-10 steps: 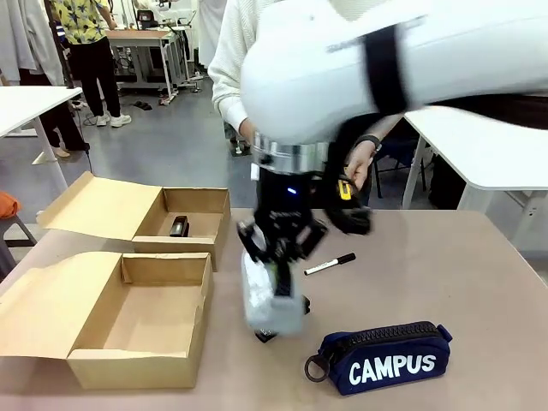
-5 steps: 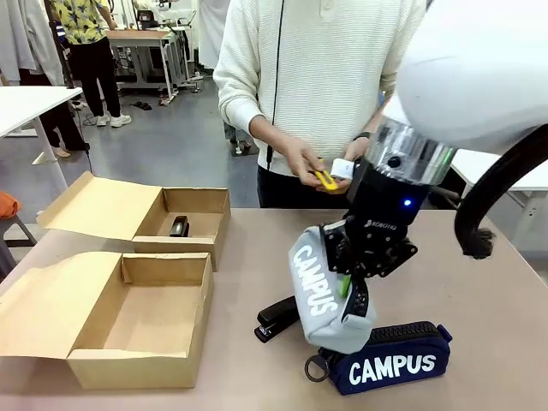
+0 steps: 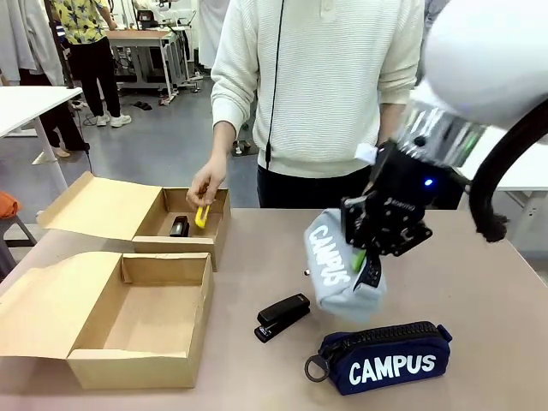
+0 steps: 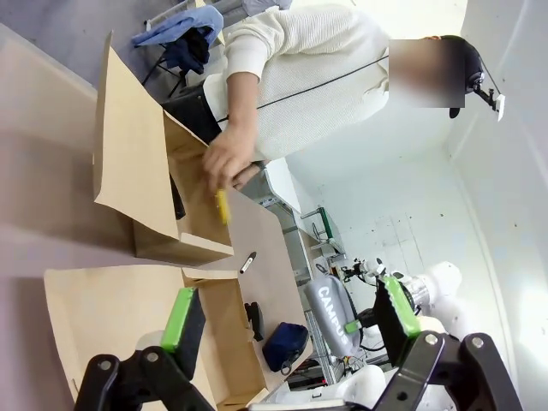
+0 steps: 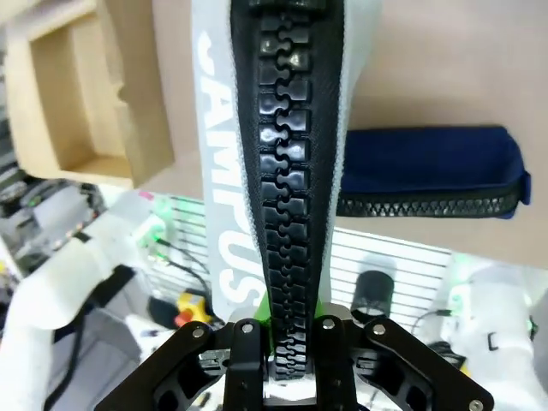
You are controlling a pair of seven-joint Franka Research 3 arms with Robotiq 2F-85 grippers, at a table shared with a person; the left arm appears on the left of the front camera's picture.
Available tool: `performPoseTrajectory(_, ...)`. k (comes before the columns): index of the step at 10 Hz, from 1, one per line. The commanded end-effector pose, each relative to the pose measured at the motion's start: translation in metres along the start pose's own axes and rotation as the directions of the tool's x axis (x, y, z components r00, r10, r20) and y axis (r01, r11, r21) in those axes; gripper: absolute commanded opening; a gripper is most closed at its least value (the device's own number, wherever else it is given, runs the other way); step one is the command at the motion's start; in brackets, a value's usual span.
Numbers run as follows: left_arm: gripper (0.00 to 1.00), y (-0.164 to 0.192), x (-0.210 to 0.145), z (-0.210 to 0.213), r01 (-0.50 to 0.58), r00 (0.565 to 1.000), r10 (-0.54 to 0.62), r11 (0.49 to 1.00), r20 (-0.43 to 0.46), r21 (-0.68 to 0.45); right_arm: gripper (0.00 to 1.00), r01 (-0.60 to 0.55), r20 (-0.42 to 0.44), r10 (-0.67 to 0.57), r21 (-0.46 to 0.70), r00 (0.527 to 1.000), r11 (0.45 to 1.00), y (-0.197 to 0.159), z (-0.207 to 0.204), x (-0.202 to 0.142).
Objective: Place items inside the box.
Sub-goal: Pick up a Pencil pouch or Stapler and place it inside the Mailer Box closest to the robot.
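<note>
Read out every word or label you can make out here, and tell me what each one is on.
"CAMPUS": white letters on the navy pouch.
"CAMPUS": white letters on the grey pencil case held in the right gripper.
Small white print on that gripper's black body: too small to read.

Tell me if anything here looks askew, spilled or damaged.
Nothing is spilled or damaged. The grey case hangs tilted from the right gripper, pinched at its zipper, above the table near the navy pouch. The stapler lies loose on the table, outside the near box.
</note>
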State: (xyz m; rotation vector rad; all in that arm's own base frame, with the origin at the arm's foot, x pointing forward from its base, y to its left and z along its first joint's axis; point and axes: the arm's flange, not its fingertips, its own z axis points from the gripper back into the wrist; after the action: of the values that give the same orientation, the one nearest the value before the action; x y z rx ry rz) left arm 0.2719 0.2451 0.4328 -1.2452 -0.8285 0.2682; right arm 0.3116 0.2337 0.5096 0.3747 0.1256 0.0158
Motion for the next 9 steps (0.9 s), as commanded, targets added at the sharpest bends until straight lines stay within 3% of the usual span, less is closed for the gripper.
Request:
performPoseTrajectory(1, 1.00, 0.000, 0.000, -0.001, 0.019, 1.000, -0.019, 1.000, 0.015, -0.022, 0.10, 0.006, -0.011, -0.004, 0.173, 1.000, 0.985, -0.013, 0.006, -0.006)
performPoseTrajectory(3, 1.00, 0.000, 0.000, -0.001, 0.019, 1.000, -0.019, 1.000, 0.015, -0.022, 0.10, 0.034, -0.002, -0.035, 0.322, 0.999, 0.946, -0.028, 0.018, -0.005)
performPoseTrajectory(5, 1.00, 0.000, 0.000, -0.001, 0.019, 1.000, -0.019, 1.000, 0.015, -0.022, 0.10, 0.002, 0.021, -0.010, 0.332, 1.000, 0.943, -0.009, 0.012, 0.000)
performPoseTrajectory(8, 1.00, 0.000, 0.000, -0.001, 0.019, 1.000, -0.019, 1.000, 0.015, -0.022, 0.10, 0.025, 0.159, -0.119, 0.497, 0.980, 0.867, 0.094, -0.021, 0.023)
performPoseTrajectory(9, 1.00, 0.000, 0.000, -0.001, 0.019, 1.000, -0.019, 1.000, 0.015, -0.022, 0.10, 0.015, 0.156, -0.104, 0.486, 0.982, 0.874, 0.119, -0.033, 0.026)
